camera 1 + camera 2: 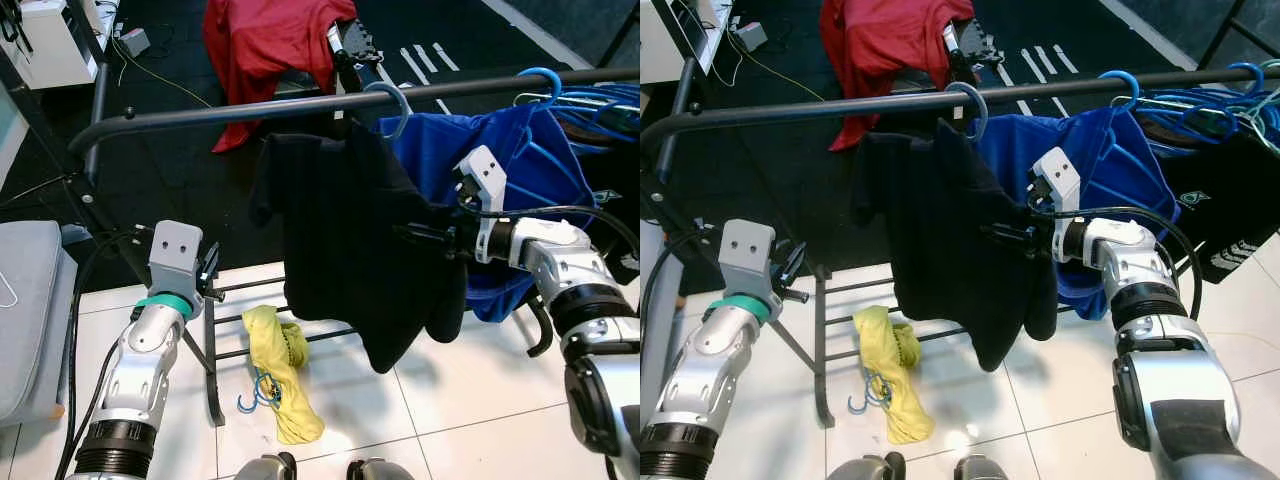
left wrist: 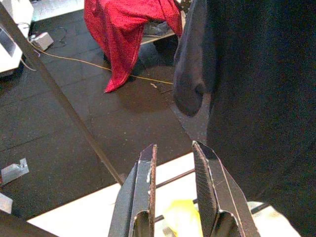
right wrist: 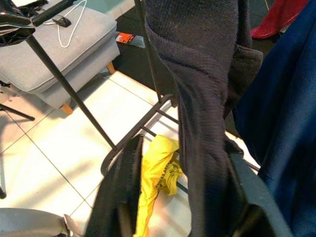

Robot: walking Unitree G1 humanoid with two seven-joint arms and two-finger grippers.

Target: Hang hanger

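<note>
At centre frame of the left eye view, the hanger (image 1: 390,105) sits with its light-blue hook over the black rail (image 1: 300,105), carrying a black shirt (image 1: 350,240) that hangs straight down below it. Right claw (image 1: 425,238) reaches in from the right side of the frame, level with the shirt's mid-body; the right wrist view shows dark fabric running between its two fingers, which stand open, with a gap beside the shirt. Hook lies up and slightly left of that claw, rail's long axis running left-right across the upper frame. Left claw (image 2: 173,173) is held low at lower left, fingers apart and empty, well apart from the hanger. Judgement: hanger appears seated; right arm is nearer. A yellow garment (image 1: 280,385) lies on the floor below.
</note>
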